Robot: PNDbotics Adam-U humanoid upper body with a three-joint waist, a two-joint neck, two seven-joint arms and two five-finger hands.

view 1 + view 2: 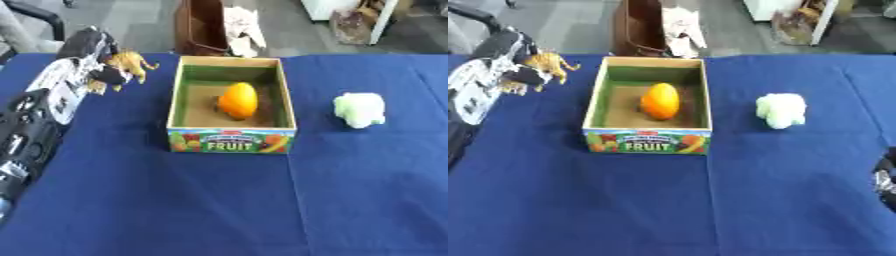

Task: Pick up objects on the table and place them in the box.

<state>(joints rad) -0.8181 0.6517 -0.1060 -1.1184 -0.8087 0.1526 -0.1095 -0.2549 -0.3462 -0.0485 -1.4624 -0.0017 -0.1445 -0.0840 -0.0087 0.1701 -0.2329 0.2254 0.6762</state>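
My left arm (39, 120) comes in from the left side and reaches far up over the bench (227, 205), which has a blue cloth on it. The arm is black with silver parts, and it runs along the left edge of the picture. My left hand (94, 60) is at the far left part of the bench. Its fingers are curled round a small yellow-brown toy animal (131, 62). The toy sticks out to the right of my fingers, and I can see its legs hanging down. The toy is lifted off the cloth.

The toy and my left hand are just to the left of the box (231, 141), near its far left corner. They are outside the box, not over it. The box is open on top, with wooden walls and a bright label on the front that says FRUIT. An orange fruit (238, 100) lies inside it, about in the middle.

A pale green fluffy thing (360, 109) lies on the cloth to the right of the box, well apart from it and far from my left hand.

My right hand (885, 177) only peeks in at the right edge of the right eye view, low down. I cannot tell how its fingers are set.
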